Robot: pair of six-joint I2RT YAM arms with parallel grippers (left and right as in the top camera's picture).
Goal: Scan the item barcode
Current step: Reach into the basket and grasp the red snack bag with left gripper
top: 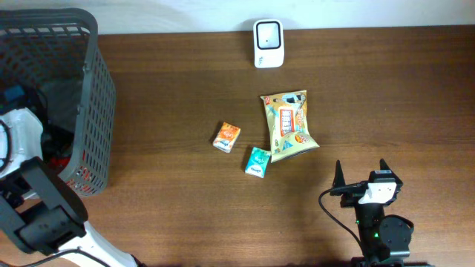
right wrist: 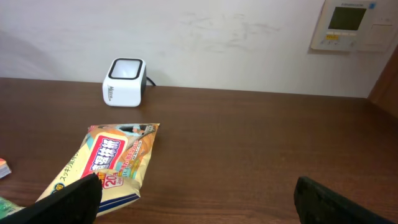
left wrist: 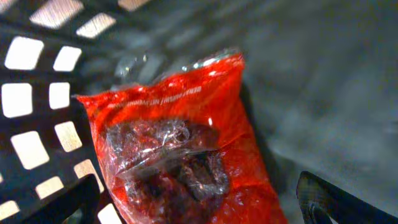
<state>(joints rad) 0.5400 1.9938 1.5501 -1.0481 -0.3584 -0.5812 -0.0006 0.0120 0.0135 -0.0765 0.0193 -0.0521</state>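
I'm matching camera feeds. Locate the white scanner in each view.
Overhead: scanner top centre, at the table edge.
Left wrist: not in it; only a red bag in the basket.
Right wrist: scanner upper left, by the wall.
Shared landmark: the yellow bag, in front of the scanner in both.

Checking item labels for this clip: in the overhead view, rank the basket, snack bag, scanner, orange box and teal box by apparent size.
1. basket
2. snack bag
3. scanner
4. orange box and teal box: too alike to rank

Two bags [top: 286, 124] [left wrist: 180, 155], two boxes [top: 226, 137] [top: 257, 161] (one scanner [top: 267, 43])
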